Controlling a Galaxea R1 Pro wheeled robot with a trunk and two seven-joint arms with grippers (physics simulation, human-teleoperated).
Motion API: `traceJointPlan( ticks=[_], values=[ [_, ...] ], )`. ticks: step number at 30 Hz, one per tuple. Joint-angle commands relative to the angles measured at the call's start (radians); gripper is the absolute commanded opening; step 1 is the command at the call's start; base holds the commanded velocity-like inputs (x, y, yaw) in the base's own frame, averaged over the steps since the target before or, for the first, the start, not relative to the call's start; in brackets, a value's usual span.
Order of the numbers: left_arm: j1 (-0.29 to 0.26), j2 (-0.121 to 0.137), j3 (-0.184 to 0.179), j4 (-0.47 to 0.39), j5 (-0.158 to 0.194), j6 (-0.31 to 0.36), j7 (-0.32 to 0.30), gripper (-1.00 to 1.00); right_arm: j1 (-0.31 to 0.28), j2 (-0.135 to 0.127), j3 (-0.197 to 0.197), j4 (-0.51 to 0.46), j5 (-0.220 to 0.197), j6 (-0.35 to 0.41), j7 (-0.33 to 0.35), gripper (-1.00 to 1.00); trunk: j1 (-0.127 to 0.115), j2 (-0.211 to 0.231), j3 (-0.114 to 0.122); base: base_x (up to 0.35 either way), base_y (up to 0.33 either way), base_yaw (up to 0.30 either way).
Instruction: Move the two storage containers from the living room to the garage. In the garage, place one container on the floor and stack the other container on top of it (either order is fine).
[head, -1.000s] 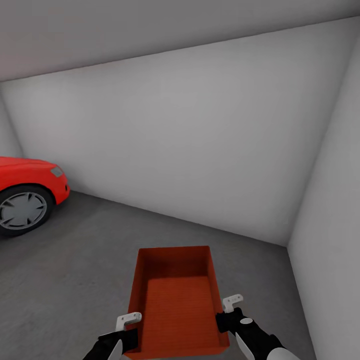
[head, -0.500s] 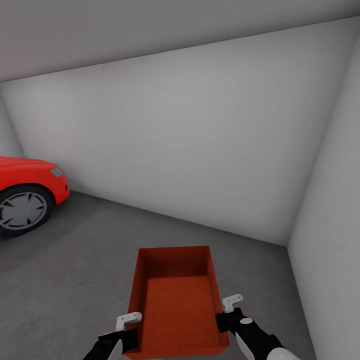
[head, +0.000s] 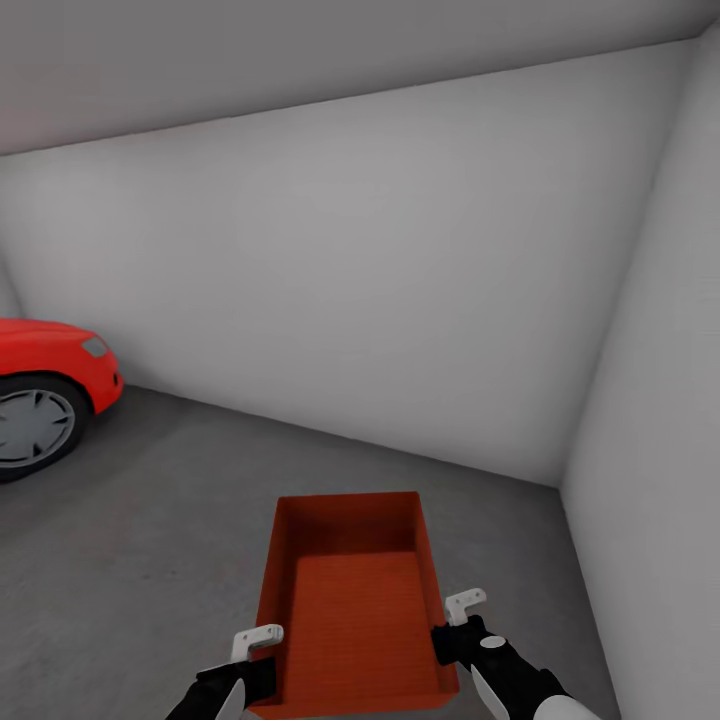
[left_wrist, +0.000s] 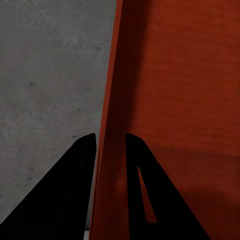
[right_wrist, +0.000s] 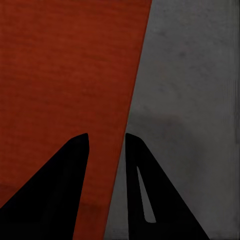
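One red-orange open-top storage container (head: 350, 600) hangs low in front of me over the garage's dark grey concrete floor (head: 150, 520), and it is empty. My left gripper (head: 262, 648) is shut on its left long wall, and my right gripper (head: 456, 618) is shut on its right long wall. In the left wrist view the thin container wall (left_wrist: 112, 100) runs between the two dark fingers of the left gripper (left_wrist: 110, 145). In the right wrist view the wall edge (right_wrist: 135, 90) likewise passes between the fingers of the right gripper (right_wrist: 106, 142). The second container is out of view.
A red car (head: 45, 385) with a grey wheel stands at the far left. A plain white-grey back wall (head: 350, 280) meets a side wall (head: 660, 420) in a corner ahead on the right. Bare concrete lies between me and both walls.
The whole picture has shifted left, so the camera has turned slightly right. The car sits nearer the left edge. The container and both grippers keep their places.
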Motion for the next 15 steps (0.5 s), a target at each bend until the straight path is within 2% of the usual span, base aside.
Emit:
traceJointPlan(
  ticks=[1,15],
  values=[
    [0.001,-0.001,-0.002,0.001,-0.004,0.008,0.012,-1.0,-0.001,0.041,0.003,-0.004,-0.001,-0.003,0.031,-1.0,0.0,-0.001,0.0,0.0,0.0,-0.263],
    [0.001,-0.002,-0.002,0.001,-0.004,0.007,0.012,-1.0,-0.001,0.041,0.003,-0.004,-0.001,-0.003,0.031,-1.0,0.0,-0.001,0.0,0.0,0.0,-0.259]
  ],
)
